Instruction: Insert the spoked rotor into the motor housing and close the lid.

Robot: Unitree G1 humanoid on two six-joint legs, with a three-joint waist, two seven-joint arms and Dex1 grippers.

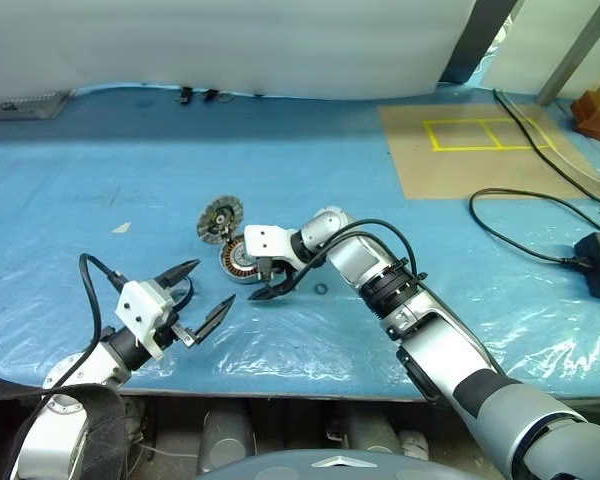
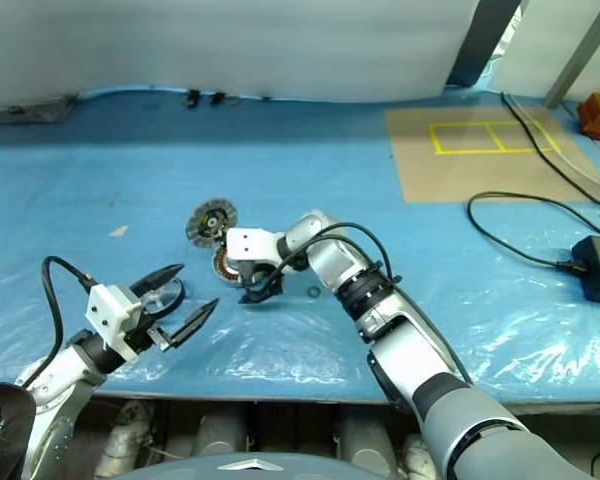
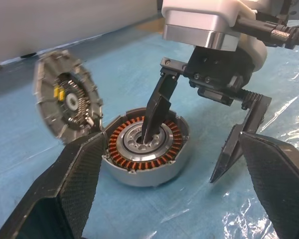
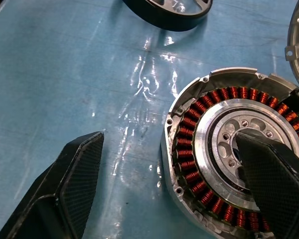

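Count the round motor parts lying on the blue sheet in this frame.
3: the motor housing under the right gripper; the spoked rotor propped tilted just behind it; a dark ring on the sheet nearer the left gripper. Others may be hidden.

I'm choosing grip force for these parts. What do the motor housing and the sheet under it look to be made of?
The motor housing looks like bare machined metal, a dull silver wall and hub, with a ring of glossy copper-orange wire windings. The blue sheet looks like thin plastic film: it wrinkles and throws bright glare.
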